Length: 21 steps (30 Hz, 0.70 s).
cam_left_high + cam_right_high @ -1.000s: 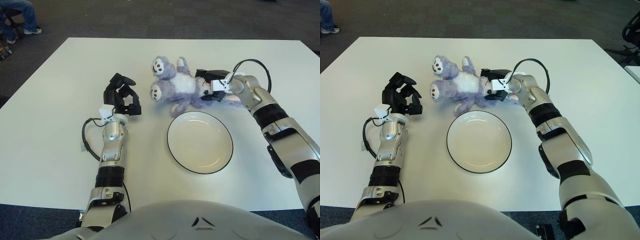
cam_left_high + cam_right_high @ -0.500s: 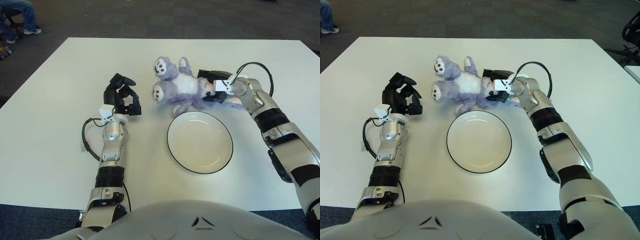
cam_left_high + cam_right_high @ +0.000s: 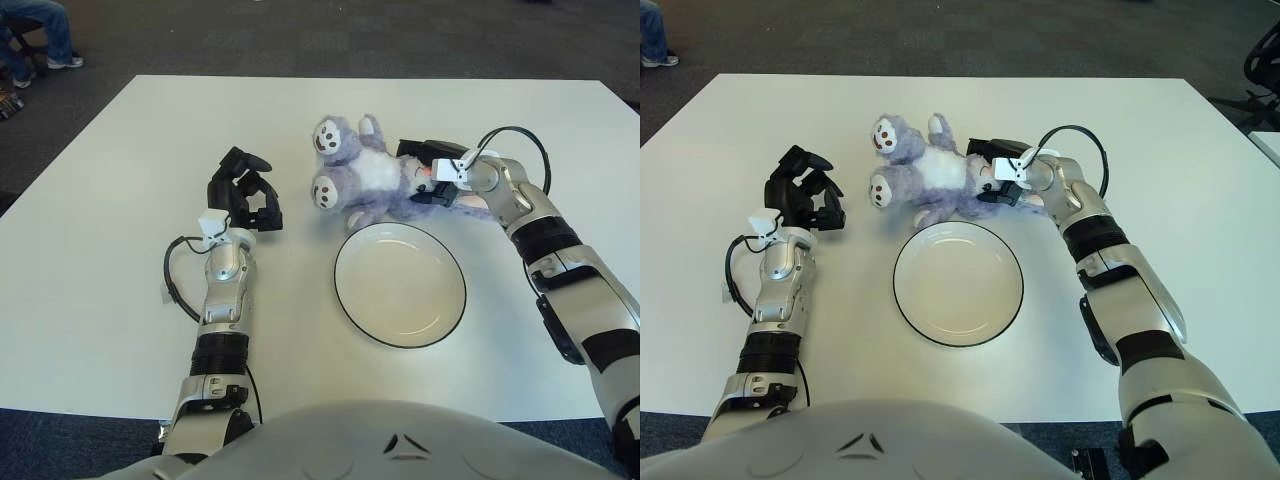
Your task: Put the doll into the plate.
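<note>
Plush doll (image 3: 365, 178): lavender-grey fur with a paler, fluffy white belly; it lies on its back on the table, just beyond the far rim of the plate and not in it.
Doll's feet: two round soles, pale with dark dots, point toward the robot's left; a short rounded limb sticks up at the far side.
Right hand (image 3: 432, 172): black fingers are closed on the doll's head end, pressed into the fur, so it is holding the doll; a small white tag and a looped black cable sit at the wrist.
Right arm (image 3: 1120, 270): smooth silver shells with black bands at the joints, reaching in from the right edge across the table to the doll.
Plate (image 3: 400, 284): round, shallow and glossy white with a thin dark line around the rim; it holds nothing and sits near the middle of the table, the doll's lower edge close to its far rim.
Left hand (image 3: 243, 200): matte black fingers are curled inward around nothing; it shows to the left of the doll and apart from it.
Left forearm (image 3: 778, 290): silver casing, a thin black cable looping off its outer side.
Table (image 3: 100, 250): flat, matte white top with straight edges.
Floor (image 3: 970, 35): dark grey carpet with a fine weave, beyond the far edge.
</note>
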Tool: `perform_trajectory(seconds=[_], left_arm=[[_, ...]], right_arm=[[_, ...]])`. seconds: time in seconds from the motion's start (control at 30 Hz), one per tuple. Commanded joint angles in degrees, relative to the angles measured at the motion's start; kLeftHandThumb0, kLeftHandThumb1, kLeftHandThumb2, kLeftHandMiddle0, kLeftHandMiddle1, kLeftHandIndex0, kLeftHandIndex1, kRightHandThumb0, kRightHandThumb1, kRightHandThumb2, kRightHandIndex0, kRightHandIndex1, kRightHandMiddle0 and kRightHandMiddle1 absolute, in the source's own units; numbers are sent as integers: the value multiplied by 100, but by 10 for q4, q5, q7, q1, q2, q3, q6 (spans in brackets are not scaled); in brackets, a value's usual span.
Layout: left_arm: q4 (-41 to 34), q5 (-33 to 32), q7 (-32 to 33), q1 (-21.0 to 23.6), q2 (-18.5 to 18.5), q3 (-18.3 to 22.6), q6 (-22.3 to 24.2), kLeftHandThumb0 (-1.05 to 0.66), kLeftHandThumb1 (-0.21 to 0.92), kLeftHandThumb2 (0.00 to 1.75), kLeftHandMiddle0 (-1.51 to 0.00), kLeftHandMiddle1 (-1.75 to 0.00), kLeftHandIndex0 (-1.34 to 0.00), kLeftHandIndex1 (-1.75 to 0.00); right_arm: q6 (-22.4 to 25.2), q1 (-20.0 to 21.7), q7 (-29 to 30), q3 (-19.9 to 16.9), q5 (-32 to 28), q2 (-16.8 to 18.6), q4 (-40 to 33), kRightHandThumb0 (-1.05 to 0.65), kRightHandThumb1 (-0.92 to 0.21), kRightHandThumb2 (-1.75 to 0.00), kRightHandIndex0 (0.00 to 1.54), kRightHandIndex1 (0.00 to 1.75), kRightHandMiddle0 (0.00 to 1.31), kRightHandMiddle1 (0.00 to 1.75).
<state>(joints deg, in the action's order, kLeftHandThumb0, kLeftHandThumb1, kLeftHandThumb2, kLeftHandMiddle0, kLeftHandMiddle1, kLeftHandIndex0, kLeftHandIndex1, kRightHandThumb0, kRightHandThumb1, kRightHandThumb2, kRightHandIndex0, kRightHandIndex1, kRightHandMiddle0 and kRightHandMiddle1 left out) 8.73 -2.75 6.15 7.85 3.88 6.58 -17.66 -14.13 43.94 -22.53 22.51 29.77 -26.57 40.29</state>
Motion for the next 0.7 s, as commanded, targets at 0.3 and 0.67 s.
perform_trajectory(seconds=[0.3, 0.67], left_arm=[[18, 1, 3, -25, 4, 1, 5, -2, -8, 168, -91, -175, -79, -151], [21, -1, 2, -23, 3, 3, 3, -1, -8, 169, -92, -175, -78, -152]], right_arm=[[-5, -6, 10, -18, -17, -4, 16, 0, -11, -156, 66, 173, 65, 175], [-7, -19, 36, -62, -59, 4, 25, 0, -21, -137, 79, 150, 49, 175]])
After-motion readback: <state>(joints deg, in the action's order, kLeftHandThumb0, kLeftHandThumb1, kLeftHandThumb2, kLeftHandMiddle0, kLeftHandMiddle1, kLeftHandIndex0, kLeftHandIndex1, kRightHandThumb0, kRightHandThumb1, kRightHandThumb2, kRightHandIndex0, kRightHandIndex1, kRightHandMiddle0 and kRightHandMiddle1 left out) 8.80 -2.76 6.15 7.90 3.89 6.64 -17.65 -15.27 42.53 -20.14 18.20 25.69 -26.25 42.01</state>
